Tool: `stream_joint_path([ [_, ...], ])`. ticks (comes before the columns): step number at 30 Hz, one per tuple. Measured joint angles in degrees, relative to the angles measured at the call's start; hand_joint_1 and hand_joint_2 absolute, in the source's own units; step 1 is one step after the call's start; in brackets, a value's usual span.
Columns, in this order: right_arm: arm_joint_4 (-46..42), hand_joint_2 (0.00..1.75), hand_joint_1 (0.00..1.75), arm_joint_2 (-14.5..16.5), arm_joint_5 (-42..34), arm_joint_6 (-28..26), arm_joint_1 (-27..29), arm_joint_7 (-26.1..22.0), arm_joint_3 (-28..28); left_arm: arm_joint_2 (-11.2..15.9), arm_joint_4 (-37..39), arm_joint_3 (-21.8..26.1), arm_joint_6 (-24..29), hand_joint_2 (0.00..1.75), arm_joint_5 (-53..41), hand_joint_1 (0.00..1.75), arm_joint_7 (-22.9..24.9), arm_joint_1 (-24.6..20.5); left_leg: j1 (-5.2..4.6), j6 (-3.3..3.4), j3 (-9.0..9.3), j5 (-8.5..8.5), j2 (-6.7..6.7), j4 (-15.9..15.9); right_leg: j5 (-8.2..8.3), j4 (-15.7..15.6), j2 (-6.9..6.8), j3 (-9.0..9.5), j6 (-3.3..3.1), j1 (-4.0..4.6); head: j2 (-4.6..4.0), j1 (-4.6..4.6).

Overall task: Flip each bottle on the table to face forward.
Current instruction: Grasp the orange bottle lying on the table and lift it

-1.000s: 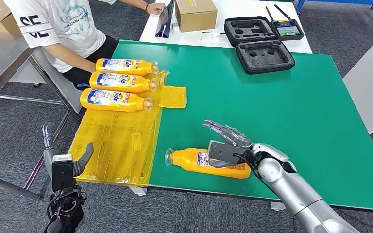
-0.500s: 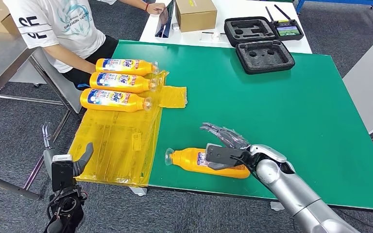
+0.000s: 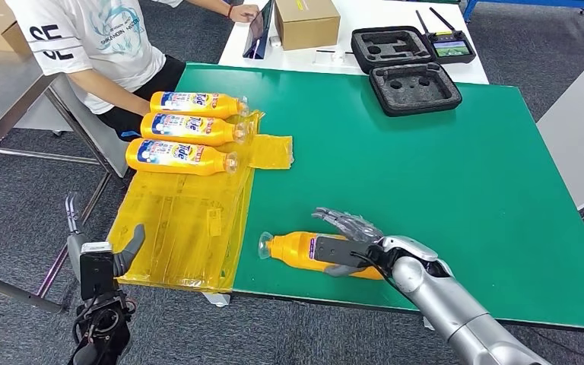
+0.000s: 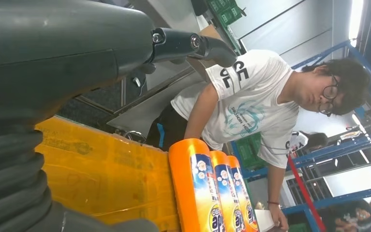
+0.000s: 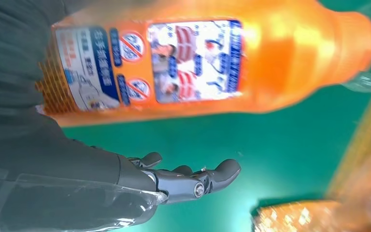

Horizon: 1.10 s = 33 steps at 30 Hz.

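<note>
Reaching right hand over bottle

Glossy orange plastic on the near bottle, paper-like printed label on its side. Same shiny plastic on the three far bottles. Translucent yellow film, slick and creased, under them. Matt green table, smooth. Brushed silver metal on the right arm; dark matt plastic on the right hand. Black foam case, soft and dull. Brown cardboard box.
</note>
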Motion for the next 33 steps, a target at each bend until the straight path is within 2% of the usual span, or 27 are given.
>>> stream_joint_path([
  [10,3.5,1.75,0.0,0.3,0.0,0.5,-1.0,-0.6,0.0,0.0,1.1,0.0,0.2,1.75,0.6,0.0,0.0,-1.1,0.0,0.0,0.04,0.0,0.01,0.0,0.0,0.0,0.01,0.01,0.0,0.01,-0.01,0.0],
  [23,6.3,1.75,0.02,0.2,-0.2,3.8,-3.4,-0.9,1.2,0.0,2.6,0.0,-0.1,1.75,2.1,0.0,0.0,-2.3,0.0,0.01,0.05,0.01,0.01,0.0,0.0,0.0,0.0,0.04,0.0,0.0,0.0,0.01],
  [24,6.6,1.75,0.3,0.2,-0.2,4.0,-3.6,-1.0,1.4,0.0,2.7,0.0,-0.1,1.75,2.1,0.0,0.0,-2.5,0.0,0.01,0.05,0.01,0.01,0.0,0.0,0.0,0.0,0.04,0.0,0.0,0.0,0.01],
  [27,7.1,1.75,1.51,0.0,0.0,4.2,-4.1,-1.2,1.9,0.0,3.1,0.0,-0.1,1.75,2.2,0.0,0.0,-2.8,0.0,0.01,0.06,0.01,0.01,0.0,0.0,0.0,0.01,0.04,0.0,0.0,0.0,0.0],
  [28,7.2,1.75,1.65,0.0,0.0,4.2,-4.2,-1.2,2.0,0.0,3.1,0.0,-0.1,1.75,2.3,0.0,0.0,-2.8,0.0,0.01,0.06,0.01,0.01,0.0,0.0,0.0,0.01,0.03,0.0,0.0,0.0,0.0],
  [29,7.3,1.75,1.69,0.0,0.0,4.3,-4.3,-1.3,2.1,0.0,3.1,-0.1,-0.1,1.75,2.4,0.0,0.0,-2.8,0.0,0.01,0.06,0.01,0.01,0.0,0.0,0.0,0.01,0.03,0.0,0.0,0.0,0.0],
  [33,7.4,1.75,1.71,-0.1,0.1,4.4,-4.4,-1.3,2.2,0.0,3.2,-0.1,-0.1,1.75,2.5,0.0,0.0,-2.9,0.0,0.01,0.06,0.01,0.01,0.0,0.0,0.0,0.01,0.03,0.0,0.0,0.0,0.0],
])
